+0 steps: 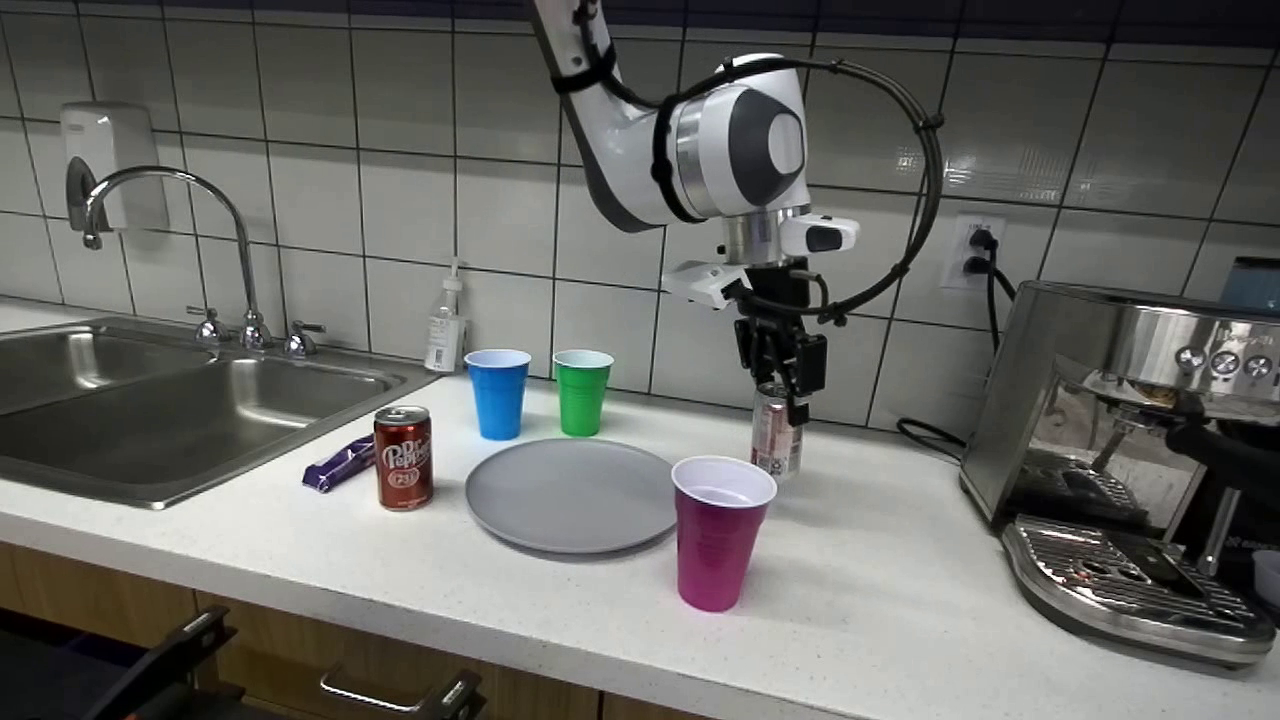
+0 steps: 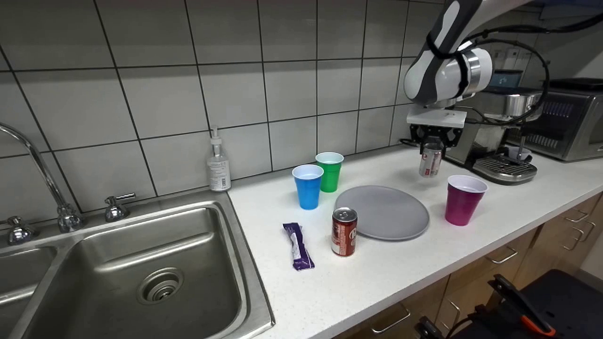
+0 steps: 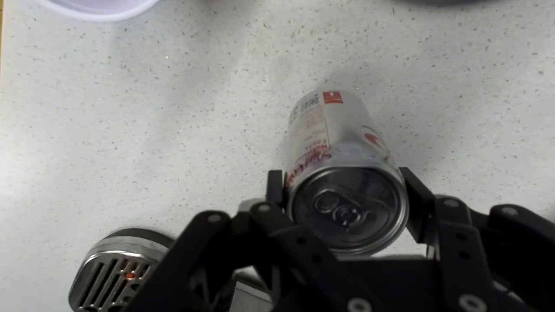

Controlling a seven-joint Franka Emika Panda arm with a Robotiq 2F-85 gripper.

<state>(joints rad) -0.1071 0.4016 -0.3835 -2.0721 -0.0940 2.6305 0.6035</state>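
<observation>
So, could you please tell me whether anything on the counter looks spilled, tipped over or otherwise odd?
Nothing stands out: the blue cup, green cup and magenta cup stand upright, the gray plate lies flat, and no spill shows. The silver can is held between the jaws.

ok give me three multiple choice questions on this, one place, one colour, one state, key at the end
1. Where is the purple wrapped bar?
A. On the gray plate
B. On the coffee machine
C. On the counter, between sink and Dr Pepper can

2. What colour is the cup beside the green cup?
A. Blue
B. Yellow
C. Black

3. What state is the gripper in?
A. Open and empty
B. Closed on the silver can
C. Closed on the green cup

1 C: an exterior view shows it lying between those two.
2 A: the blue cup stands beside it in both exterior views.
3 B: in the wrist view its fingers meet both sides of that can.
</observation>
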